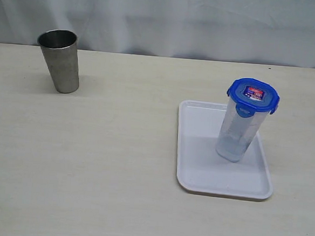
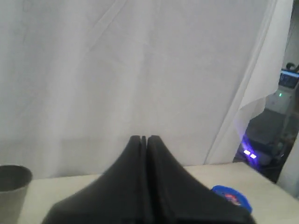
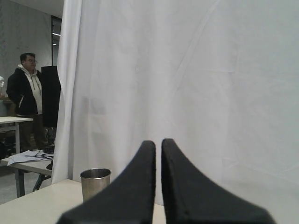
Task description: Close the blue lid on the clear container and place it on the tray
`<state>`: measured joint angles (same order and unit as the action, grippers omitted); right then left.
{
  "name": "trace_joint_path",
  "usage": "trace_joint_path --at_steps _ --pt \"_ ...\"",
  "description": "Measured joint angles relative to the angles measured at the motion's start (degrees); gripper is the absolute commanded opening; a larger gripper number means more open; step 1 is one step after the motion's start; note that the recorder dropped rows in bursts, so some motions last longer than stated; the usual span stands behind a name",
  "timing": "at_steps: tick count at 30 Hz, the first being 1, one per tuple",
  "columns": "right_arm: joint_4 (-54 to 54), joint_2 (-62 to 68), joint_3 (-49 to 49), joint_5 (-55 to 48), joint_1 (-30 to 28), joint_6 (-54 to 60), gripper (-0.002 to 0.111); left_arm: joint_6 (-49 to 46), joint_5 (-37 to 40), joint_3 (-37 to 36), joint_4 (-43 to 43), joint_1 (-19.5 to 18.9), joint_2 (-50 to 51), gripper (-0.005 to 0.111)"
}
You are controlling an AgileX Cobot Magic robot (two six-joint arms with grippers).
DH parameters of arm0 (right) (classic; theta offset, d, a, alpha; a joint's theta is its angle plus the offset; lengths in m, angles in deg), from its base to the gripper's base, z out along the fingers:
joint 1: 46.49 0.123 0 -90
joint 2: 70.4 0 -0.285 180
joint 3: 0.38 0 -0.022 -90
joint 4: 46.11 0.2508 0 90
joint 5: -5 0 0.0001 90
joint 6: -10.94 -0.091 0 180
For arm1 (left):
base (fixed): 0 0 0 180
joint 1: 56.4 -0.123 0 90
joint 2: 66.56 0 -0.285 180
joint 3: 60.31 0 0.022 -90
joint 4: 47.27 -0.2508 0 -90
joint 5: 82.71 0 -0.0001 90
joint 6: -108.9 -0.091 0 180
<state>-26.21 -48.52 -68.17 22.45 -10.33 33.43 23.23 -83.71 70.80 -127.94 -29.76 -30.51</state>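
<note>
Exterior view: a pale wooden table (image 1: 117, 147) in front of a white curtain (image 1: 164, 16). In the upper left of the frame stands a steel cup (image 1: 60, 60), upright and alone, well apart from everything else. In the right half lies the tray (image 1: 197, 175), flat and white. The clear container (image 1: 237, 134) stands on the tray toward its far right part. The blue lid (image 1: 252, 94) sits on top of it, label facing up. No arm shows in this view.

Left wrist view: the left gripper (image 2: 143, 138) has its dark jaws pressed together with nothing between them. It is raised above the table, facing the curtain.

Right wrist view: the right gripper (image 3: 158, 142) is closed to a thin slit and is also empty. It too points at the curtain.

The task looks essentially finished: lid on, container on the tray. The front flap appears folded down, but whether all four flaps are snapped cannot be told from here. To finish well, both arms should keep high and clear of the tall, narrow container, which would likely tip at a sideways nudge. Any flap left unlatched would need a downward press with the container braced.
</note>
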Motion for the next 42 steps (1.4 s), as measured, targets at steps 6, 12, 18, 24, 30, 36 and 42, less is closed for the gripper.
trace_joint_path --at_steps 6,12,18,24,30,36,42 --pt "0.0 0.0 0.0 0.0 0.0 0.0 0.005 0.0 0.7 -2.1 32.2 0.0 -0.9 0.0" --pt "0.0 0.0 0.0 0.0 0.0 0.0 0.005 0.0 1.5 -4.7 56.1 0.0 -3.0 0.0" --pt "0.1 0.0 0.0 0.0 0.0 0.0 0.005 0.0 2.0 -7.5 60.2 0.0 -7.0 0.0" --pt "0.1 0.0 0.0 0.0 0.0 0.0 0.005 -14.6 2.0 -11.0 65.4 -3.5 -12.1 0.0" --pt "0.1 0.0 0.0 0.0 0.0 0.0 0.005 -40.3 2.2 -13.9 77.1 -10.9 -16.8 0.0" --pt "0.1 0.0 0.0 0.0 0.0 0.0 0.005 -57.8 2.2 -16.3 85.7 -13.8 -20.7 0.0" --pt "0.1 0.0 0.0 0.0 0.0 0.0 0.005 -74.5 2.4 -19.0 91.3 -13.9 -24.0 0.0"
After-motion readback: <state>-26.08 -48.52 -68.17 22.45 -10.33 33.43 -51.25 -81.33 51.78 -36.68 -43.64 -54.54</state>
